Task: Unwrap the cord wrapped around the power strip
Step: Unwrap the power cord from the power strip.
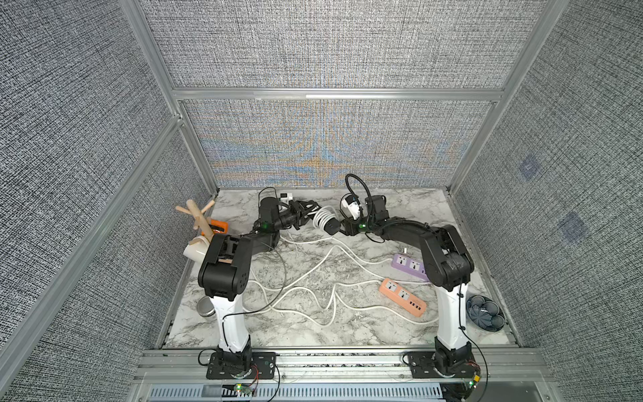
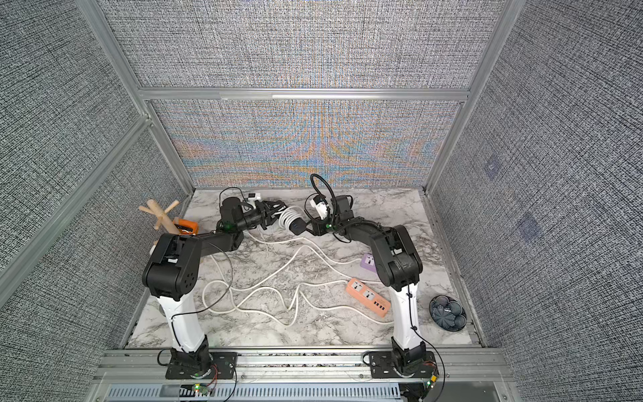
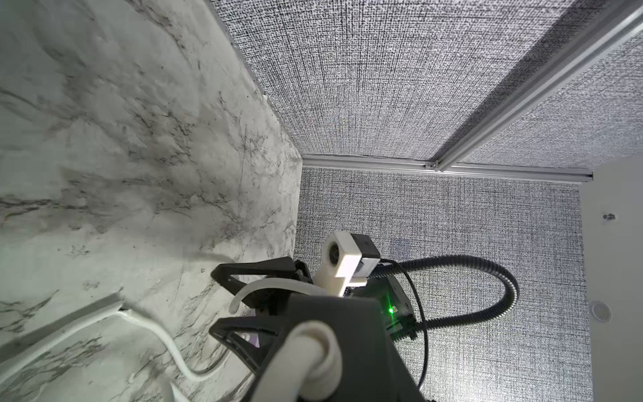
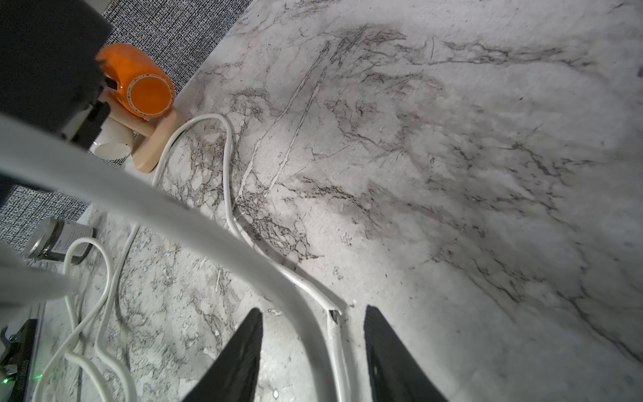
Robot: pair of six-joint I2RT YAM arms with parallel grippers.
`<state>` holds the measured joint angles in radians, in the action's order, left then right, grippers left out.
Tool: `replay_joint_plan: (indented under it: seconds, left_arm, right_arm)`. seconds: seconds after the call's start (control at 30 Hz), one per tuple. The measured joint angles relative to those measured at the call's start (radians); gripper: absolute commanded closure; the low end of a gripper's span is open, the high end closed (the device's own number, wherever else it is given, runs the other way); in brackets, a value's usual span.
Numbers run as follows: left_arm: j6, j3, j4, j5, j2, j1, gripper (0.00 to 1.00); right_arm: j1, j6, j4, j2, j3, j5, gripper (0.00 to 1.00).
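On jar (image 4: pixel 57 240), label unreadable

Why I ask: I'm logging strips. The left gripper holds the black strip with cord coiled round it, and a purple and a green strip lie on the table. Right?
No: beside the purple strip lies an orange strip, not a green one, as both top views show. The left gripper does hold the black strip with cord coiled round it.

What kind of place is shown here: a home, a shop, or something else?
Probably a laboratory robot cell: two black-and-white robot arms bolted to an aluminium rail, a marble-patterned tabletop, and grey woven-fabric wall panels enclosing it.
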<state>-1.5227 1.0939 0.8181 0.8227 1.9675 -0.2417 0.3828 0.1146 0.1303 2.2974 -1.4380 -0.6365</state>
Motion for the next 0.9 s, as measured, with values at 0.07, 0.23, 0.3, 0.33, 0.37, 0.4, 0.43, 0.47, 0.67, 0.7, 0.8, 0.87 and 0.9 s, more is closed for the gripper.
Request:
replay_joint_plan:
  seconds: [0.07,0.23,0.3,0.33,0.37,0.4,0.43,0.47,0.67,0.7,0.8,0.87,0.9]
  left_arm:
    - [-0.002,-0.005,-0.002,-0.001,0.0,0.0,1.0]
    - [-0.021,-0.006,0.0,-0.001,0.003,-0.002,1.0]
    - [-0.023,-0.006,-0.003,-0.002,0.01,-0.005,1.0]
    - [-0.022,-0.006,-0.006,-0.003,0.012,-0.005,1.0]
    - [-0.022,-0.006,-0.009,-0.008,0.014,-0.005,1.0]
    - [-0.022,-0.006,-0.013,-0.012,0.015,-0.005,1.0]
    - [-0.02,-0.005,-0.014,-0.013,0.017,-0.005,1.0]
    - [-0.018,-0.002,-0.021,-0.017,0.018,-0.005,1.0]
    - [-0.009,0.053,-0.061,-0.052,0.076,-0.01,1.0]
    - [-0.001,0.066,-0.074,-0.061,0.081,-0.011,1.0]
    - [0.044,0.112,-0.146,-0.086,0.085,-0.017,1.0]
    - [0.084,0.141,-0.196,-0.113,0.085,-0.02,1.0]
    - [0.093,0.148,-0.214,-0.124,0.084,-0.021,1.0]
  right_arm:
    - [0.0,0.002,0.016,-0.003,0.006,0.007,0.77]
    - [-0.008,-0.018,0.03,-0.055,0.048,0.034,1.0]
    - [-0.018,-0.039,0.03,-0.086,0.064,0.043,1.0]
    - [-0.025,-0.051,0.03,-0.104,0.072,0.05,1.0]
    - [-0.031,-0.066,0.026,-0.126,0.08,0.054,1.0]
    - [-0.036,-0.079,0.019,-0.145,0.085,0.056,1.0]
    - [-0.04,-0.097,0.009,-0.171,0.09,0.06,1.0]
    - [-0.043,-0.115,-0.002,-0.195,0.093,0.063,1.0]
    - [-0.037,-0.213,-0.058,-0.359,0.138,0.076,1.0]
    - [-0.035,-0.225,-0.065,-0.38,0.148,0.077,1.0]
    - [-0.017,-0.262,-0.082,-0.455,0.196,0.079,1.0]
    - [-0.003,-0.285,-0.084,-0.504,0.234,0.08,1.0]
    - [0.003,-0.294,-0.086,-0.521,0.249,0.082,1.0]
